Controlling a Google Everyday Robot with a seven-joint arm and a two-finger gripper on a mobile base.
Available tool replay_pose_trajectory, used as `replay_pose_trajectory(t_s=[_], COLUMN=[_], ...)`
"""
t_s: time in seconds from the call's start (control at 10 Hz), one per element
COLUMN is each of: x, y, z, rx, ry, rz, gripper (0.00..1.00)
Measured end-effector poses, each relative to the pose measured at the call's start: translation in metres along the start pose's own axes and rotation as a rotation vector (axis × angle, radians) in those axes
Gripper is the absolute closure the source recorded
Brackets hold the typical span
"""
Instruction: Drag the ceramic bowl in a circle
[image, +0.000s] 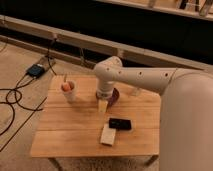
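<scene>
Bowl (114, 95) sits toward the back of the wooden table (70, 135), near its middle, mostly hidden behind the arm (135, 77); only a maroon sliver shows at the right of the wrist; gripper (103, 104) reaches down right at the bowl's front-left edge, pale tip well above the tabletop; what it grips, if anything, I can't make out. White cup (69, 91) with an orange thing inside stands just left, apart from the bowl; black phone-like block (120, 124) and a pale card (107, 135) lie nearer the front; cables (15, 100) trail on the floor at left.
</scene>
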Motion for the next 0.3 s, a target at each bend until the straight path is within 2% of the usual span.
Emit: replay_pose_trajectory(t_s=[0.3], x=[0.0005], y=[0.0001], z=[0.0009], rx=[-0.001], ry=[0.001], rz=[0.001], gripper=[0.2])
